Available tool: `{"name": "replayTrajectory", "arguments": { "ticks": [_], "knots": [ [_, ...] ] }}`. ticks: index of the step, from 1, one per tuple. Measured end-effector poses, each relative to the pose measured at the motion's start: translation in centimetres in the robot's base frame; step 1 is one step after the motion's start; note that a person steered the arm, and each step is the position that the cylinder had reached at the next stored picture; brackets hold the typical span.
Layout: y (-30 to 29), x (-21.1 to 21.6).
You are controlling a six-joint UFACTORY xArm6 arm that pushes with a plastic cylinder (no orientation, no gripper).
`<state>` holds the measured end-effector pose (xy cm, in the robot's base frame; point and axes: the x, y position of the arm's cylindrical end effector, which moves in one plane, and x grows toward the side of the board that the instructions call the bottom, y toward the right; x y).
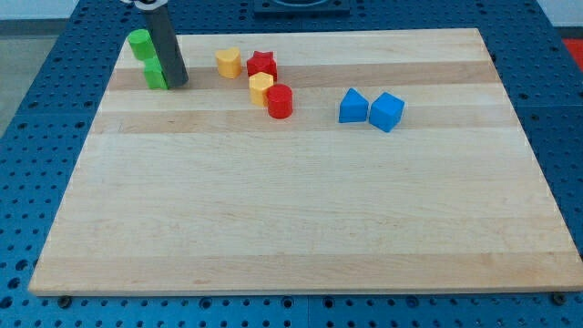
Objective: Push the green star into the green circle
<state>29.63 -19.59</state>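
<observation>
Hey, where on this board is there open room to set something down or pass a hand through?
The whole lower half of the wooden board is bare, and so is the right side beyond the blue blocks. The top left is crowded: my tip sits against the green blocks, with the yellow and red blocks clustered nearby.

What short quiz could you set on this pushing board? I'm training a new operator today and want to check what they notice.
1. True or false: my tip stands close beside the green star-shaped block, on its right in the view.
2. Multiple choice: how many blue blocks lie on the wooden board? A one, B two, C three.
3. Fill in: from the green star-shaped block, the green round block lies toward the view's ___.

Key: 1 true; 2 B; 3 top.
</observation>
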Motion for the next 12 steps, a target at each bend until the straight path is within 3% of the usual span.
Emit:
{"name": "replayTrajectory", "arguments": {
  "ticks": [3,5,8,12],
  "knots": [
    [-0.6,3.4],
    [-1.1,-0.2],
    [-2.8,2.1],
    [-4.0,-1.2]
  ]
}}
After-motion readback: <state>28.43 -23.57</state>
